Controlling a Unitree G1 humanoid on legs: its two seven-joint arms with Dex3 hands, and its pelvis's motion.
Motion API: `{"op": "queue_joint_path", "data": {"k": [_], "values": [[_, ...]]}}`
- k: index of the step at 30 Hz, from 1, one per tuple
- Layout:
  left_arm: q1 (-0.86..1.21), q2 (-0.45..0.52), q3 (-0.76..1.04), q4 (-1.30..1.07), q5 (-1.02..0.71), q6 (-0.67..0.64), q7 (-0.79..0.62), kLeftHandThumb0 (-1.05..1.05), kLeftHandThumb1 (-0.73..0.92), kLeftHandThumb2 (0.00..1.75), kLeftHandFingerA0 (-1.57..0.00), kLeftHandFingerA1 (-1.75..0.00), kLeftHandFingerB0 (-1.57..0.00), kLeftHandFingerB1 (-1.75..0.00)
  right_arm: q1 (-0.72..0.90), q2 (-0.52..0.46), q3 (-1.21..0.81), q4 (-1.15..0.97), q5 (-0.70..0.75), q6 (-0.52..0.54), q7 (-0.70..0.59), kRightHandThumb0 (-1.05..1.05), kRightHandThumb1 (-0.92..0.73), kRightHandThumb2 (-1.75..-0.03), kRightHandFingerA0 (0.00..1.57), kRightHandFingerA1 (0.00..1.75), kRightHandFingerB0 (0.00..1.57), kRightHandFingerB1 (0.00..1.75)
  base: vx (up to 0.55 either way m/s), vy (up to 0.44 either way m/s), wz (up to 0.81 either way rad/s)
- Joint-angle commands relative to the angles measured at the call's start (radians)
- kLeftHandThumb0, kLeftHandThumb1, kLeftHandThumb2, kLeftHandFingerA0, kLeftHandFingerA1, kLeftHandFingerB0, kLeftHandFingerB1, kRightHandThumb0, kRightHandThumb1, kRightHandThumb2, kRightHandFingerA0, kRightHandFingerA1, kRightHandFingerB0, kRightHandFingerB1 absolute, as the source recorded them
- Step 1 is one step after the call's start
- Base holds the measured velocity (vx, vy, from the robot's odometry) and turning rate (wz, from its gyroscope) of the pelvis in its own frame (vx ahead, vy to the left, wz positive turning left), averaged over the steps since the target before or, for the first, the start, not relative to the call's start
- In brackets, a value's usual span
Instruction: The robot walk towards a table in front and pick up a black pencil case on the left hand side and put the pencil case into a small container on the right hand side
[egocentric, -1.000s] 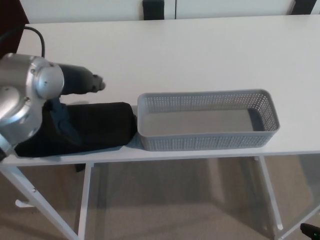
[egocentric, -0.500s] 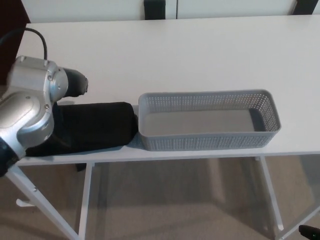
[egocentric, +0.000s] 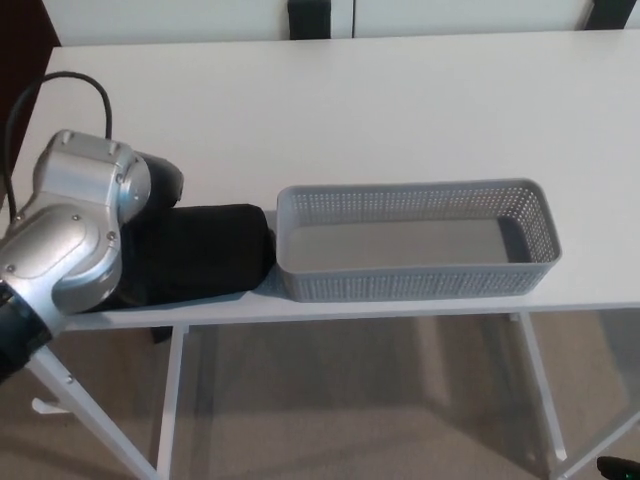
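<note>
White table (egocentric: 380, 110) fills most of my view, with pale floor below its near edge. On it, the black case (egocentric: 205, 252) lies at the left front, its right end touching the grey basket (egocentric: 415, 283), which sits empty to the right. My left arm (egocentric: 75, 235) has pulled back and down over the last second: the forearm that reached out past the case's far side now hangs over its left end, the silver wrist housing covering that part. The left hand (egocentric: 160, 185) shows only as a dark stub behind the housing, so I cannot tell whether its fingers are spread or closed, or whether they touch the case. The case has not moved. I judge the grasp is not yet made. My right hand is only just in view at the bottom right corner.
</note>
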Motion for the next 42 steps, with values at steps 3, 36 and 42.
{"op": "queue_joint_path", "data": {"k": [3,36,42], "values": [[0.032,-0.038,0.008,0.079,0.039,-0.017,0.021,-0.64,0.41,0.76,0.0,-0.02,0.0,0.0,0.018,-0.026,0.004,-0.015,-0.014,-0.014,-0.015,-0.4,-0.44,-0.7,0.52,0.52,0.39,0.46,0.0,0.0,0.0],[0.241,-0.177,0.211,0.252,-0.013,-0.323,0.797,-0.1,0.67,0.53,-0.61,-1.75,-0.46,-1.44,0.033,-0.033,-0.032,-0.077,0.009,-0.03,0.0,-0.31,-0.54,-0.56,0.64,0.46,0.47,0.39,0.0,0.0,0.0],[0.255,-0.118,0.312,0.241,-0.084,-0.435,0.814,0.0,0.74,0.45,-0.6,-1.75,-0.42,-1.49,0.029,-0.035,-0.027,-0.067,0.0,-0.027,-0.009,-0.41,-0.46,-0.73,0.61,0.55,0.43,0.49,0.0,0.0,0.0]]}}
